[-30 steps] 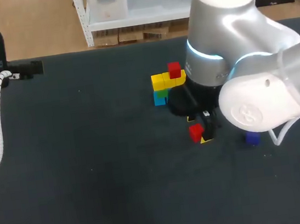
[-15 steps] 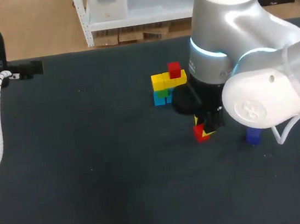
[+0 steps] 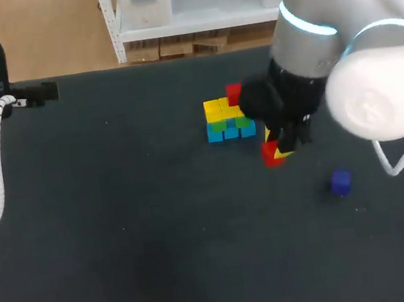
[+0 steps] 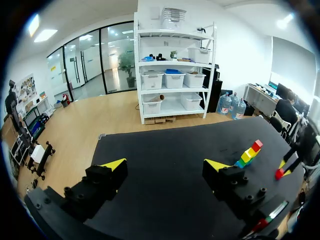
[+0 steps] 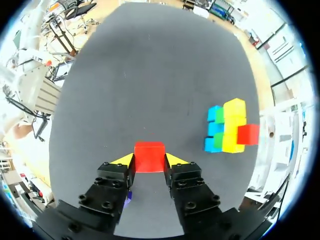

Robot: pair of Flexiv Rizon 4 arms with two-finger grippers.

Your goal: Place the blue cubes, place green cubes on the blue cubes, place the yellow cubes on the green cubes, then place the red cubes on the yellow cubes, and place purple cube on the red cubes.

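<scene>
Presently our right gripper clamps a smooth, square-edged red cube between its yellow-tipped fingers. We hold it over the matte dark table, just beside the stack, on its right, nearer side. The stack runs blue at the base, then green, then yellow, with a second red block on top. A violet-blue cube lies well apart from the stack, on the near side of the gripper. Our left gripper stands wide open, holding nothing, far from the stack
</scene>
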